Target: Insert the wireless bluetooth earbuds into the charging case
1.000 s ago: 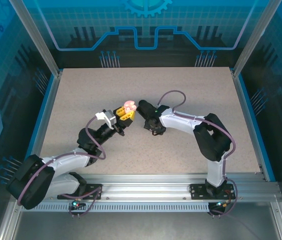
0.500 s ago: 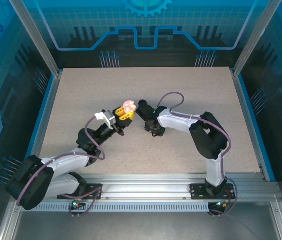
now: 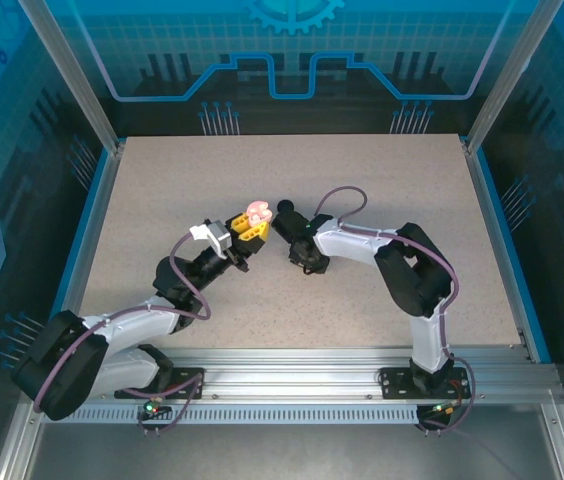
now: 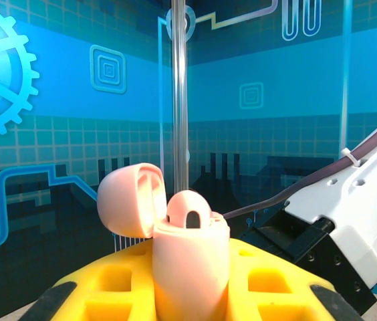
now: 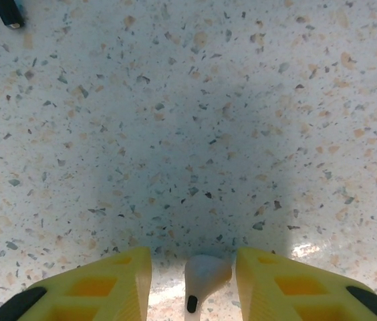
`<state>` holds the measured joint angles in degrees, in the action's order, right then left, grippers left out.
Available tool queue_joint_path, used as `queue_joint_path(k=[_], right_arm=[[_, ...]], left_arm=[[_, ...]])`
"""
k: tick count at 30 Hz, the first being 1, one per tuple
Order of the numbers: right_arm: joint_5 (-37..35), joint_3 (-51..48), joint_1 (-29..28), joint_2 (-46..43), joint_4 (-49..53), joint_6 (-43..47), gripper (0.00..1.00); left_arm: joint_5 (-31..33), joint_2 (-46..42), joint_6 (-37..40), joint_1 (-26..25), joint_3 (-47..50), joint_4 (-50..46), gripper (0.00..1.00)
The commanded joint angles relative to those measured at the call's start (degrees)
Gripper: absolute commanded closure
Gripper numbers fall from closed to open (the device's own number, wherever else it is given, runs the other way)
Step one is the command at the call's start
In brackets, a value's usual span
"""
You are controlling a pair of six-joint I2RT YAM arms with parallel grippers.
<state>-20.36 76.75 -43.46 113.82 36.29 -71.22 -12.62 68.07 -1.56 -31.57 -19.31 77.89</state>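
Left gripper (image 4: pixel 190 284) pinching pink charging case (image 4: pixel 190 251) upright between yellow fingers (image 4: pixel 269 281), lid (image 4: pixel 130 200) flipped open, one pink earbud (image 4: pixel 190 211) seated inside. Right gripper (image 5: pixel 194 271) above speckled table (image 5: pixel 188 134), pale earbud (image 5: pixel 206 273) between its fingers; cannot tell if pinched or loose

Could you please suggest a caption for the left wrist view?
Left hand grips the pink case upright, lid flipped open.

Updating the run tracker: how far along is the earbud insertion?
Done: the case is open, clamped in the left tool, with what looks like one pink bud seated. In hand: a pale bud sits between the fingers of the right tool, a gap on one side, so not gripped yet. Left: close on it and seat it in the case.
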Motion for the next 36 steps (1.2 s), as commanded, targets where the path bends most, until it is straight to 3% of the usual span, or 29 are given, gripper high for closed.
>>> queue_joint_path(k=[1, 22, 36], right_arm=[[0.14, -0.84, 0.13, 1.31, 0.14, -1.50, 0.62], [1.54, -3.16, 0.74, 1.85, -3.27, -0.51, 0.74], [0.66, -6.41, 0.33, -5.17, -7.99, 2.69, 0.82]], left_arm=[[0.54, -0.92, -0.27, -0.24, 0.85, 2.31, 1.00], [0.25, -0.61, -0.18, -0.25, 1.02, 2.27, 1.00], [-0.13, 0.04, -0.31, -0.26, 0.94, 2.27, 1.00]])
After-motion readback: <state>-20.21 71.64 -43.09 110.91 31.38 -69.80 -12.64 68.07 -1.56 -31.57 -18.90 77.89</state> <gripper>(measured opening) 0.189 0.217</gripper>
